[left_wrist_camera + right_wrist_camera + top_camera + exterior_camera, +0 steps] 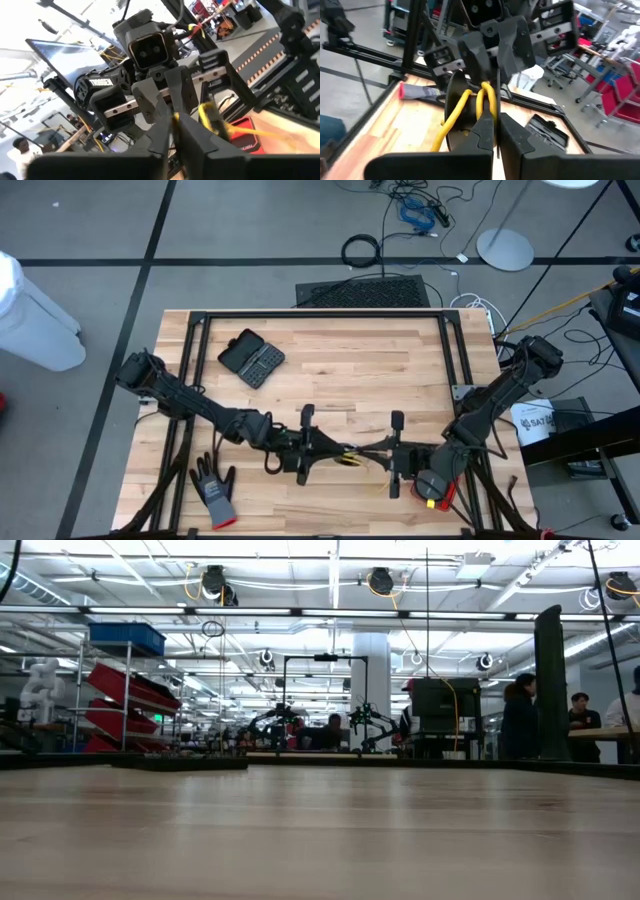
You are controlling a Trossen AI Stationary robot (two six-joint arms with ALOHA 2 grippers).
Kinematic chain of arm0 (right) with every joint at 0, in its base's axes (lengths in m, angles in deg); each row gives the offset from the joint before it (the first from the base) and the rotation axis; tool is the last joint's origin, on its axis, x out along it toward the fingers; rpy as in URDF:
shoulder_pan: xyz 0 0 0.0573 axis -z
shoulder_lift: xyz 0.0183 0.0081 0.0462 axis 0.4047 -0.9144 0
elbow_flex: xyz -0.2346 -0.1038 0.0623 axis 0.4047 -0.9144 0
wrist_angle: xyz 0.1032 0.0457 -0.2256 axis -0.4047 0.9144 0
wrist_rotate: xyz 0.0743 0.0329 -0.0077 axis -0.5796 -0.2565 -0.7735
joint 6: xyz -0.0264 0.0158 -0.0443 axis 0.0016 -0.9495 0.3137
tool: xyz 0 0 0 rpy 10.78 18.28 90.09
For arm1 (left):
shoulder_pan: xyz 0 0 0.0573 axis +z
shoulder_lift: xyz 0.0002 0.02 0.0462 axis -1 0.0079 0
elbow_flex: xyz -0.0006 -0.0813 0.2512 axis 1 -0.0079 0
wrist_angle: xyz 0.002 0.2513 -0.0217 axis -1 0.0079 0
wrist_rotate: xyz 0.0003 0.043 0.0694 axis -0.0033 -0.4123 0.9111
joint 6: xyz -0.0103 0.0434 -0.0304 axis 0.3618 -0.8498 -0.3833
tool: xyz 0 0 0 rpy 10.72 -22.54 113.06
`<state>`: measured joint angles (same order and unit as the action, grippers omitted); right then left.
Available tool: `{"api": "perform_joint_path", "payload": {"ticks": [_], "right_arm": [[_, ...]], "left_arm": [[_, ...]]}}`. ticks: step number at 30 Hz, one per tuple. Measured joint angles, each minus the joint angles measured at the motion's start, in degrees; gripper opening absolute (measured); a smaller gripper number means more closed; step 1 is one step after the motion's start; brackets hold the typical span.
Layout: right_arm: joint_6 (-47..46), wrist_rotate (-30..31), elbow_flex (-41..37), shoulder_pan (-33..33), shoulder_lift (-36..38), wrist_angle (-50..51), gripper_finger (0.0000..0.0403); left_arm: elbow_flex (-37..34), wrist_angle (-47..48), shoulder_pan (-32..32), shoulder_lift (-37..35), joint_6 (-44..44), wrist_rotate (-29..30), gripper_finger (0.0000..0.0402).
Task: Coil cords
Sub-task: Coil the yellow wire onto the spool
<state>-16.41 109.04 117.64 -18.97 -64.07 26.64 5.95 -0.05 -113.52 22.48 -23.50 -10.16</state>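
Note:
The thin yellow cord (350, 456) hangs above the table's near middle, between my two grippers, which face each other. In the right wrist view its loops (486, 97) run beside a black round part (454, 117), and one strand drops toward the table. My left gripper (330, 448) comes from the left and my right gripper (372, 452) from the right. Each is shut on the cord, the left with a thin slit between its fingers. The low view shows neither the grippers nor the cord. My left gripper has a bit of the yellow cord (176, 116) between its fingertips. The fingers come about level from the table's left. Which part of the coil they have, their own tips hide. My right gripper pinches the top of the cord's yellow loops (487, 102) between its two fingertips, coming about level from the table's right. The coil is lifted clear of the table. One strand (447, 127) hangs slack below.
A grey glove (213, 488) lies at the table's near left, and a black case (251, 358) lies farther back on the left. A black frame (320, 313) runs around the table's edges. A thick black cable ring (361, 250) lies on the floor beyond the table.

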Motion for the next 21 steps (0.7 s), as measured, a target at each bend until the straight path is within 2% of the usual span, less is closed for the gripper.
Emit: {"api": "perform_joint_path", "payload": {"ticks": [5, 8, 12, 16, 21], "right_arm": [[0.2, 1.3, 0.0, -0.3, 0.0, 0.5, 0.0001], [0.1, 1.3, 0.0, -0.3, 0.0, 1.0, 0.0001], [0.1, 1.3, 0.0, -0.3, 0.0, 1.3, 0.0], [-0.1, 1.2, 0.0, -0.3, 0.0, 1.9, 0.0], [-1.0, 0.9, 0.0, -0.4, 0.0, 2.7, 0.0]], "left_arm": [[0.0, 0.0, -0.1, 0.0, 1.0, 0.6, 0.0114], [0.0, 0.1, -0.4, 0.0, 1.2, 3.1, 0.0137], [0.0, 0.8, -0.9, 0.0, 1.2, 8.9, 0.0145], [0.0, 4.4, -1.2, -0.8, 2.4, 9.9, 0.0146], [2.4, 17.6, -1.2, -4.8, 10.6, 11.2, 0.0146]]}}
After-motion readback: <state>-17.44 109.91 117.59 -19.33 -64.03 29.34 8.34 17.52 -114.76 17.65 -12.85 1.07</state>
